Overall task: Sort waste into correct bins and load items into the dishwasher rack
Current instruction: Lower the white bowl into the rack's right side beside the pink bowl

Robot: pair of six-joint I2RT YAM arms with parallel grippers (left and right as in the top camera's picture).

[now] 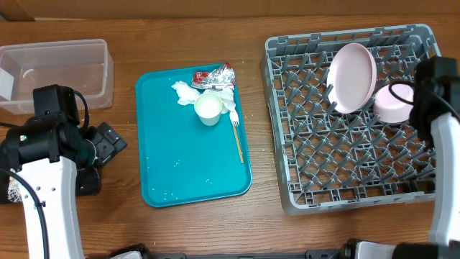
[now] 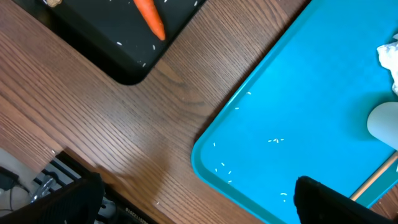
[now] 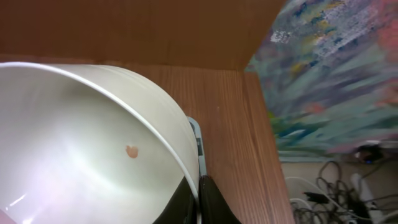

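Observation:
In the grey dishwasher rack [image 1: 309, 144] a white plate [image 1: 352, 78] stands on edge. Beside it, my right gripper [image 1: 412, 97] is shut on the rim of a small white bowl [image 1: 392, 103]. The wrist view shows the fingertips [image 3: 211, 202] pinching that bowl [image 3: 74, 143], which has a beige bit [image 3: 131, 151] stuck inside. My left gripper [image 1: 109, 144] hangs open over the wood at the teal tray's left edge [image 2: 214, 165], holding nothing. On the teal tray lie a foil wrapper [image 1: 213, 77], napkins [image 1: 188, 92], a white cup [image 1: 208, 108] and a fork [image 1: 238, 137]. A carrot [image 2: 149, 17] lies in the black tray [image 2: 106, 37].
The clear tub [image 1: 54, 72] stands at the back left. The black tray [image 1: 88, 181] is mostly hidden under my left arm. White specks dot the teal tray [image 1: 172, 158]. Table edge and cables show beyond the rack rim [image 3: 194, 134].

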